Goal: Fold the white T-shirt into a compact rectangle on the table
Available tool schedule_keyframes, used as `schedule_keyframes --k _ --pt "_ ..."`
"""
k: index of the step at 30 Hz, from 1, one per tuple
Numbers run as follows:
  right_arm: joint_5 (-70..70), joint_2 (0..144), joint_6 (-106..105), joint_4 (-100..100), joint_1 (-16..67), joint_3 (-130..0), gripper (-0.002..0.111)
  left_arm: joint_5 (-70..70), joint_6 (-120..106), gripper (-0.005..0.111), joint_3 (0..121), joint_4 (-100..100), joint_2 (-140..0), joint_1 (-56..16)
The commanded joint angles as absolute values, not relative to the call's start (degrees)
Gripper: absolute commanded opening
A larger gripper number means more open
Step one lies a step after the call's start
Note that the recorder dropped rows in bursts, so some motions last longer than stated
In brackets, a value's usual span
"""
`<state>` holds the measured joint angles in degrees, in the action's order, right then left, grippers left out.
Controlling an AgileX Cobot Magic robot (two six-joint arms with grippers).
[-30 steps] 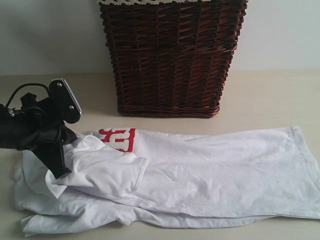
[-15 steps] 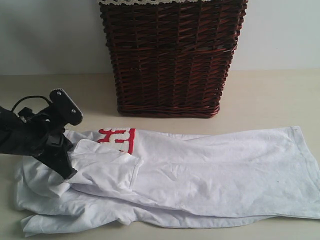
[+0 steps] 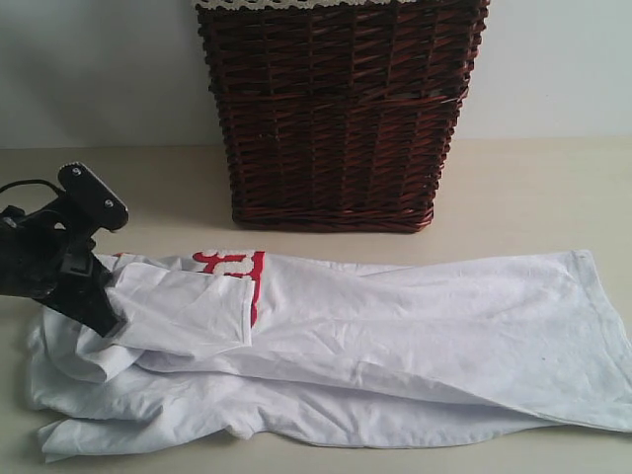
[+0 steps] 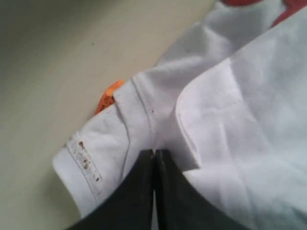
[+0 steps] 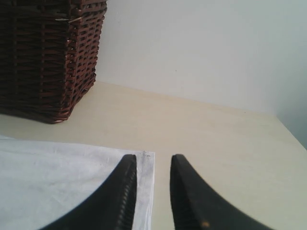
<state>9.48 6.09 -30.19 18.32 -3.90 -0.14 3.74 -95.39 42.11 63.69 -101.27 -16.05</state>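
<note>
On the table: the white T-shirt lies stretched lengthwise in front of the wicker basket, with the hem end on my right and the collar end bunched on my left.
Left gripper: jaws pressed together on a fold of cloth next to the neckline seam. The orange neck tag peeks out just beside it. The pinched fold is raised off the layers below.
Right gripper: jaws parted with nothing between them, hanging over the hem corner, where the cloth lies flat.
Shirt state: partly folded. A sleeve flap covers part of the red letters, and the near left edges are ragged and wrinkled.
Handling, my guess: light, limp cotton with no stiffness. It should sag from any hold, and the layers should slide over each other. Not fragile.
Where to hold: stitched seams and hems, which are thicker and less likely to slip. I'd take the hem corner under my right tool, gathering every layer.
Risk: if I pinch only the top layer, the fold opens.
</note>
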Motion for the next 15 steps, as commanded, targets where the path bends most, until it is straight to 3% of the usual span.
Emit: schedule_keyframes --k 1,9,15 --pt "9.0 6.1 -30.1 18.2 -4.2 0.0 0.025 6.3 -93.2 0.007 42.1 63.7 -100.7 -15.9" --pt "9.0 6.1 -30.1 18.2 -4.2 0.0 0.025 5.9 -82.0 0.038 42.2 63.7 -100.5 -15.9" --pt "9.0 6.1 -30.1 18.2 -4.2 0.0 0.025 4.5 -82.2 0.042 42.2 63.7 -95.1 -15.9"
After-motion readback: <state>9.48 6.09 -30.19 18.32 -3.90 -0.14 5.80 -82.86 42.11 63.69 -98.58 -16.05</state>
